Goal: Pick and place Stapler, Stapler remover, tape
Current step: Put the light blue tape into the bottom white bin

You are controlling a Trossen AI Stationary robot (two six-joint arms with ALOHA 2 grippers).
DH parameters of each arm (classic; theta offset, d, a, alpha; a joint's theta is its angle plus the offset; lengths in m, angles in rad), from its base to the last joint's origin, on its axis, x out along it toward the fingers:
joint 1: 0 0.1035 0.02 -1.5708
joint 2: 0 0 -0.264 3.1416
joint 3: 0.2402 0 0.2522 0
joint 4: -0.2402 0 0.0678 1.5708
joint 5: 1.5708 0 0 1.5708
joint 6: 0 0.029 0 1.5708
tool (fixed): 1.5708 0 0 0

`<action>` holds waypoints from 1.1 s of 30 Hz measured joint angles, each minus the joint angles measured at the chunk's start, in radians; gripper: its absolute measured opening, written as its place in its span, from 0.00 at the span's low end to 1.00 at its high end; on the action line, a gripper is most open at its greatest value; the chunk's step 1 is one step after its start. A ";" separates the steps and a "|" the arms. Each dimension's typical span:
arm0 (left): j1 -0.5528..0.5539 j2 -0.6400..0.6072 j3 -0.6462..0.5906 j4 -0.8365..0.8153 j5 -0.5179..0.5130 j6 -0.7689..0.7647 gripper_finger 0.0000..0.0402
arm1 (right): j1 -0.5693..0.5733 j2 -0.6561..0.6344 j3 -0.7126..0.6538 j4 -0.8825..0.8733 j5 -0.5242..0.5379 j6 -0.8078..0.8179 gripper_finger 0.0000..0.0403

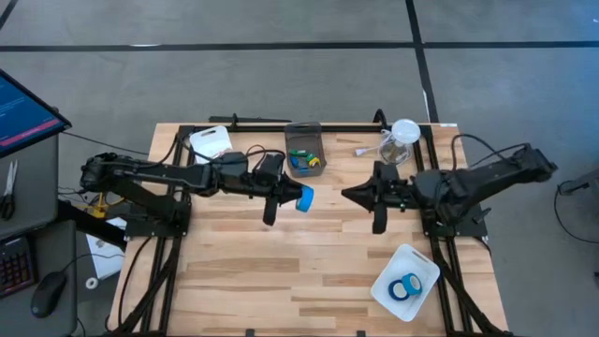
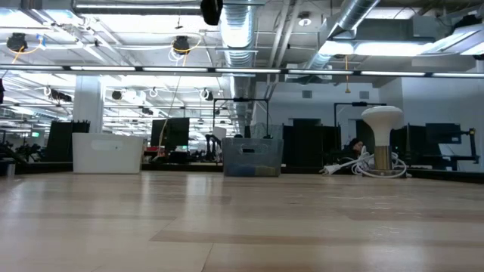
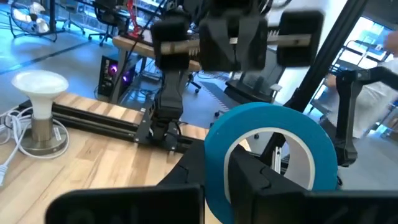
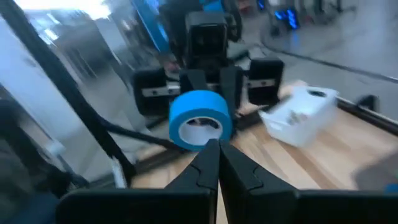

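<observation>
One blue tape roll (image 1: 305,197) clamped in your left gripper (image 1: 298,197) | right gripper (image 1: 348,194) pinched empty | low view shows just a tip of your left arm | two rolls (image 1: 406,288) in white tray (image 1: 423,262)

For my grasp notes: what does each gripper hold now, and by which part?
The left gripper holds a blue tape roll by its ring wall, one finger through the core. The right gripper holds nothing.

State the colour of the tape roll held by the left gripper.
Blue, with a white inner core. The tape roll in the left gripper shows best in the left wrist view.
</observation>
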 joint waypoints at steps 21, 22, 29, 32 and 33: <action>0.063 -0.001 0.000 0.031 0.015 -0.008 0.04 | -0.127 0.236 -0.309 0.851 -0.248 0.129 0.01; 0.068 -0.001 0.000 0.031 0.015 -0.008 0.04 | -0.130 0.249 -0.309 0.874 -0.248 0.144 0.02; 0.090 -0.001 0.000 0.029 0.015 -0.019 0.04 | -0.152 0.290 -0.308 0.994 -0.247 0.190 0.20; 0.090 -0.001 0.000 0.029 0.015 -0.019 0.04 | -0.156 0.289 -0.308 0.997 -0.240 0.190 0.29; 0.090 -0.001 0.000 0.027 0.015 -0.019 0.04 | -0.159 0.289 -0.308 1.004 -0.240 0.190 0.32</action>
